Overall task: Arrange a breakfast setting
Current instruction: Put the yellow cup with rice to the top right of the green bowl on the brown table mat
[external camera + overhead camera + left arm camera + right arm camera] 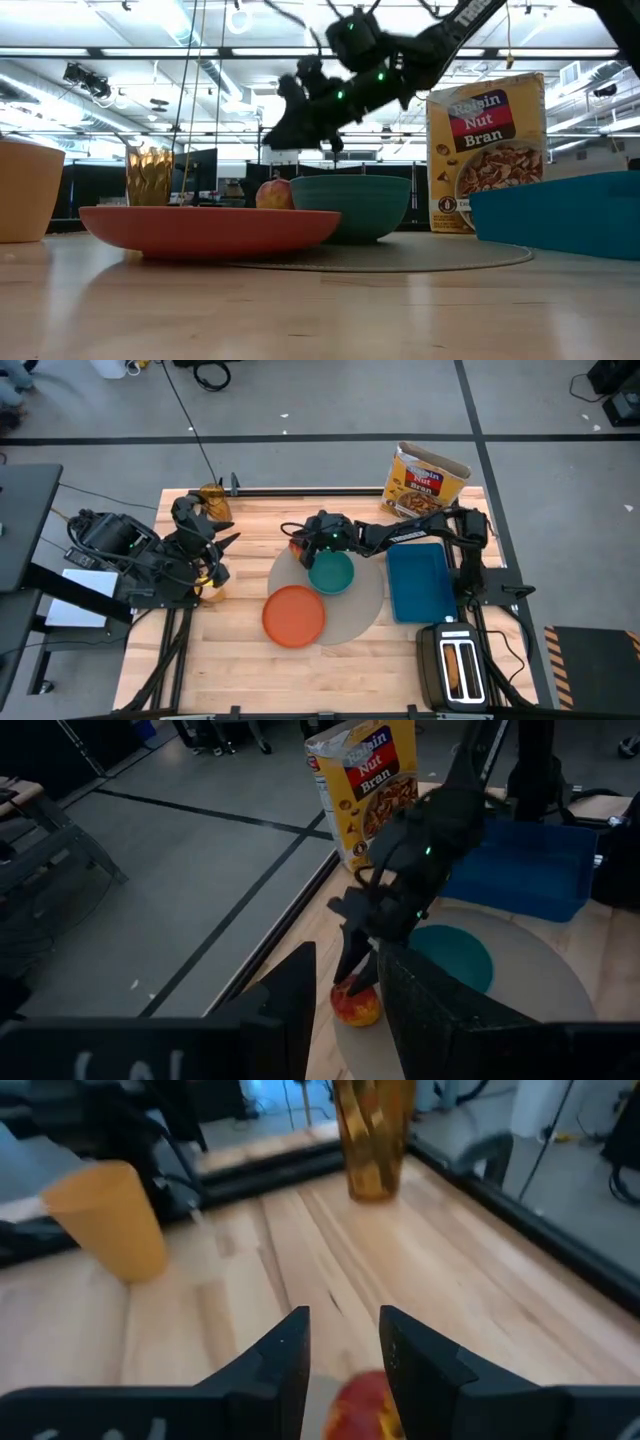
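The red apple is seen resting on the far left edge of the grey placemat, just beside the teal bowl. The right claw is poised directly above it, fingers parted and nothing clamped. The apple is judged firm, smooth, moderately light and prone to rolling; a grip across its widest girth is advised. Being near-round, no long axis is discernible. The left claw moves at the left of the bench; it is partly open and empty.

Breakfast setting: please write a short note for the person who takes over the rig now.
Right tool: open, over the red apple at the grey placemat edge.
Left tool: moving at table's left, near the yellow-orange cup.
Done: orange plate and teal bowl on the placemat; apple set down.
Left: the cup. Spoon not visible; bread in the toaster.
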